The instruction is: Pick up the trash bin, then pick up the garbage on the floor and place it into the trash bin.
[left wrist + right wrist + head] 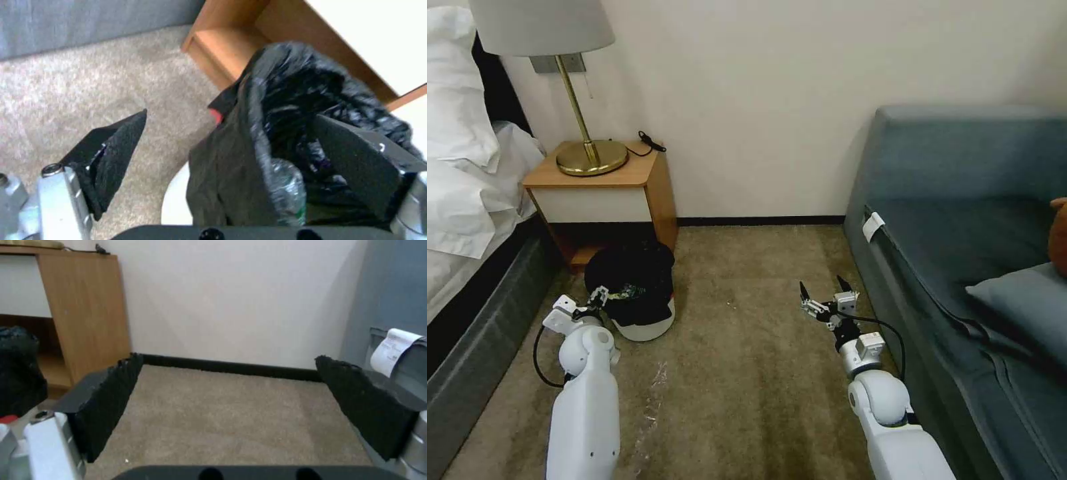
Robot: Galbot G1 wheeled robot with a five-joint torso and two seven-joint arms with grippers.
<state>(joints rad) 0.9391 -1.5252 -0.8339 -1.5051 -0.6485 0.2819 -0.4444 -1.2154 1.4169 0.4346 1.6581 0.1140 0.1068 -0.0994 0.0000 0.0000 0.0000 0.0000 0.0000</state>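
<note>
Left pincer (602, 298): fingers spread, straddling the near rim of the small round white trash bin (644, 327) lined with a crinkly black plastic bag; one finger (356, 163) inside the bag, the other (111, 156) outside over the carpet. Whether they press the rim cannot be told.

Bin: standing on the tan-brown short-pile carpet floor (747, 373), just in front of the wooden bedside table (607, 193). Inside, a clear plastic bottle (289, 190) and a speck of red (216, 116) at the bag's edge.

Right pincer (826, 293): spread wide, nothing between its fingers, hovering well above bare carpet beside the blue-grey sofa (960, 220), well apart from the bin.

Table top: brass lamp (587, 150).
</note>
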